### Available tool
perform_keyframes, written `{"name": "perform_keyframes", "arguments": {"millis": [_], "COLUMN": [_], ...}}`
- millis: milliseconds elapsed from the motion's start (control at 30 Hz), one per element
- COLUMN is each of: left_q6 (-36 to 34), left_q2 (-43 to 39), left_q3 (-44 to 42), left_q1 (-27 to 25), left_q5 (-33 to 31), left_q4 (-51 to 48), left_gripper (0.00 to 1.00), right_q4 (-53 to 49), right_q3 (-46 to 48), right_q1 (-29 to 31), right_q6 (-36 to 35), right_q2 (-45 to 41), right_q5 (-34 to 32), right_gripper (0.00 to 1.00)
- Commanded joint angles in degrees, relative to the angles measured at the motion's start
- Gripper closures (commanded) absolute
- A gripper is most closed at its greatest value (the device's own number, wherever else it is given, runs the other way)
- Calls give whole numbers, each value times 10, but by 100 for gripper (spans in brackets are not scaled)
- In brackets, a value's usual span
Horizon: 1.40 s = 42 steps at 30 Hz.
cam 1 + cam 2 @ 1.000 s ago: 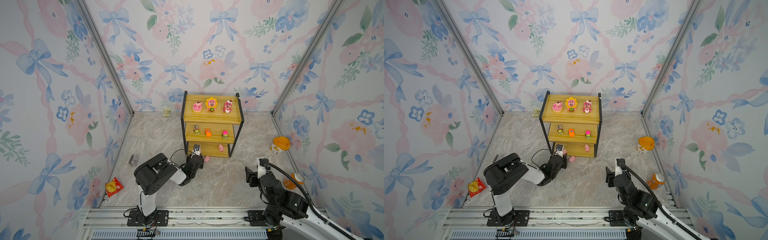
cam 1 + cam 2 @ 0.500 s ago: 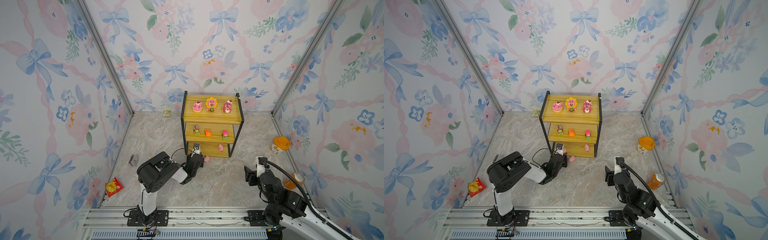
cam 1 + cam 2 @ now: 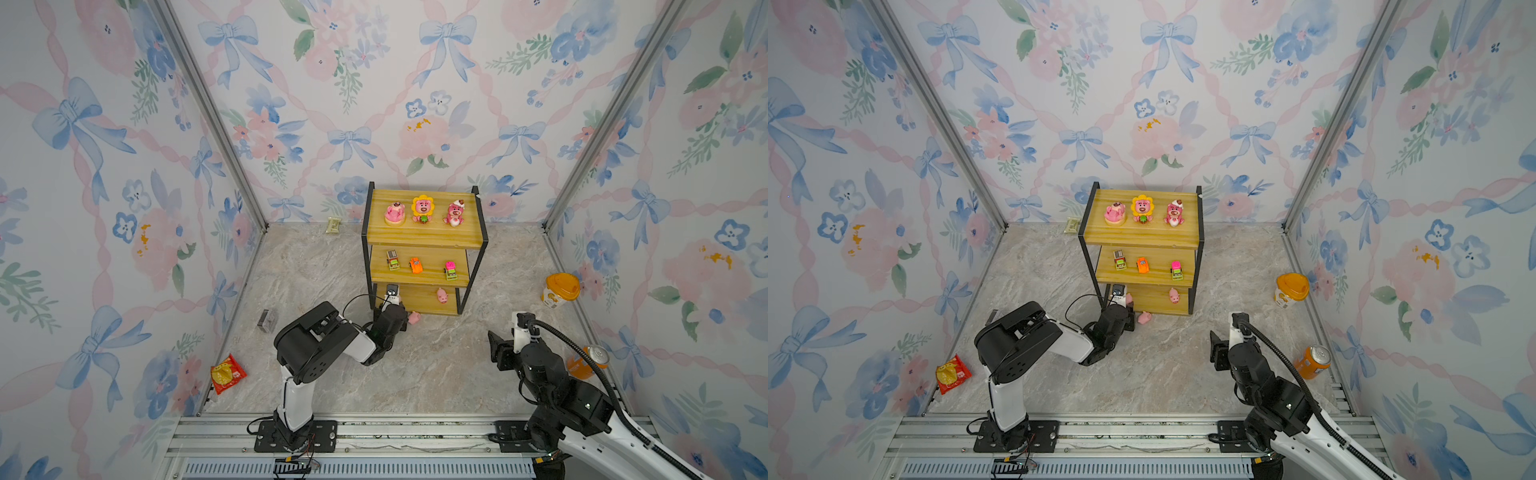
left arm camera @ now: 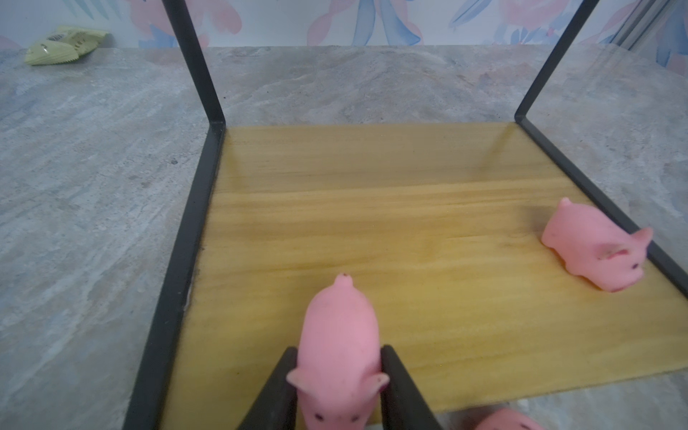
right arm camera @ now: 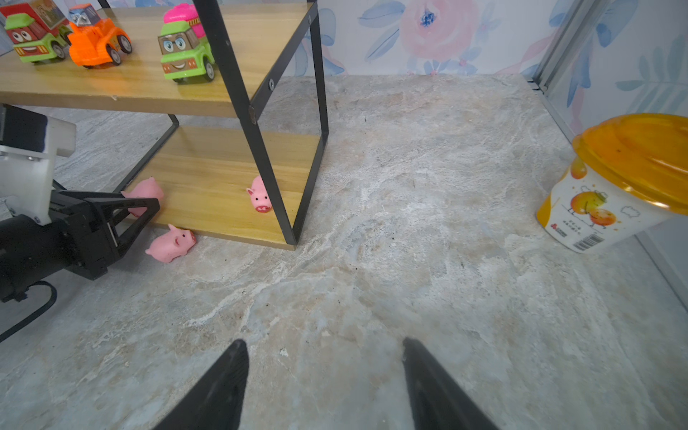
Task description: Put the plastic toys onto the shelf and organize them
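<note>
We saw the left jaws closed narrowly on a small pink pig (image 4: 340,327), pinching its flanks just behind the ears, at the front left corner of the bottom board (image 4: 372,208) of the shelf (image 3: 424,240). The held pig's long axis ran straight along the reach, snout toward the wrist and tail toward the back of the shelf. Whether its belly touched the wood we could not tell. A second pig (image 4: 595,249) sat on the same board near the frame on the right side, well apart from the first, with bare wood between them. The third pig (image 5: 171,244) lay on the table, off the shelf, just in front of the board's front edge and just beside the left jaws on their right. Its body lay roughly along that edge and so crosswise to the jaws' line of reach. The right jaws stood wide and empty above bare table, well apart from the shelf. Three bears (image 3: 422,210) lined the top board and three cars (image 3: 415,265) the middle one. We judged the left arm (image 3: 320,345) much the nearer to the last pig. After letting go it would likely need to draw back, shift right and turn the wrist to take that pig across its flanks.
</note>
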State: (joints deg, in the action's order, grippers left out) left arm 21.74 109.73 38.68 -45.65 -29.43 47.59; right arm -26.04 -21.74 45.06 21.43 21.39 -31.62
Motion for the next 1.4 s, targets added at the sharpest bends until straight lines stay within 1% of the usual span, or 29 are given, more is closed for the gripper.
{"name": "perform_keyframes", "arguments": {"millis": [0, 300, 533, 567, 667, 767, 900, 1100, 1267, 1300, 1367], "left_q6": [7, 10, 17, 18, 22, 23, 21, 19, 22, 23, 24], "left_q2": [10, 18, 29, 32, 34, 33, 32, 29, 24, 22, 19], "left_q3": [11, 19, 31, 50, 52, 51, 50, 44, 40, 23, 18], "left_q1": [6, 7, 9, 10, 12, 13, 14, 14, 14, 14, 14], "left_q5": [-12, -17, -21, -22, -20, -21, -23, -15, -11, -11, -9], "left_q4": [-12, -26, -55, -57, -59, -60, -62, -62, -62, -62, -62], "left_gripper": [64, 63, 62, 62, 62, 59, 54, 52, 49, 48, 46], "right_q4": [12, 26, 32, 32, 35, 35, 36, 36, 32, 30, 29], "right_q3": [1, 2, 3, 3, 5, 6, 6, 7, 4, 3, 2], "right_q1": [-8, -17, -24, -25, -27, -30, -33, -35, -35, -35, -35], "right_q6": [-8, -13, -15, -14, -14, -14, -14, -13, -13, -13, -12], "right_q2": [4, 16, 23, 23, 22, 22, 22, 22, 21, 20, 20], "right_q5": [10, 22, 30, 30, 33, 36, 38, 40, 42, 42, 42], "right_gripper": [32, 32, 32, 32, 32, 32, 31, 29, 28, 28, 27]}}
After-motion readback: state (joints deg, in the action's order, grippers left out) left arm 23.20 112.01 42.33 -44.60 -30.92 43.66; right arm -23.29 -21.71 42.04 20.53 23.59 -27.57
